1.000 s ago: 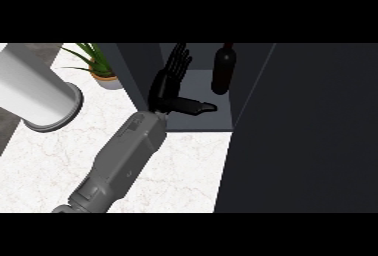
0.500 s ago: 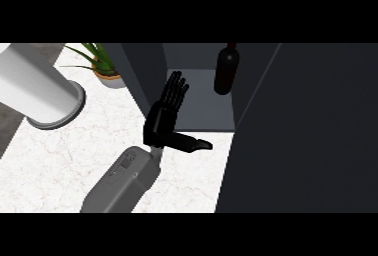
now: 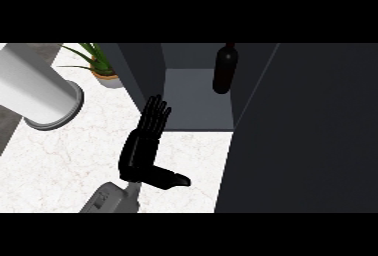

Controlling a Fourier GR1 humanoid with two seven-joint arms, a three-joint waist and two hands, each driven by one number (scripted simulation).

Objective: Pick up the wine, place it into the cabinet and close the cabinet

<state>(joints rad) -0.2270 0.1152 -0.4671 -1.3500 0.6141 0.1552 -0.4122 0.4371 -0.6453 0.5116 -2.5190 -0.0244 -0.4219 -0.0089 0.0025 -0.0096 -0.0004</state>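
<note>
One white cylindrical canister (image 3: 40,97) stands at far left on the pale marbled counter (image 3: 59,165), with a small potted green plant (image 3: 100,67) just beside it. Right of these, the dark grey open cabinet (image 3: 196,105) holds the dark wine bottle (image 3: 224,70), upright on its shelf near the right wall. Left hand (image 3: 144,150): outside the cabinet's front edge, fingers straight and together, thumb out sideways, holding nothing. Right hand not seen.

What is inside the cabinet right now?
The wine bottle stands inside the open cabinet, toward its right side on the grey shelf floor. Nothing else shows on the visible floor. The dark door at right covers whatever lies beyond it. The left hand is outside, open.
</note>
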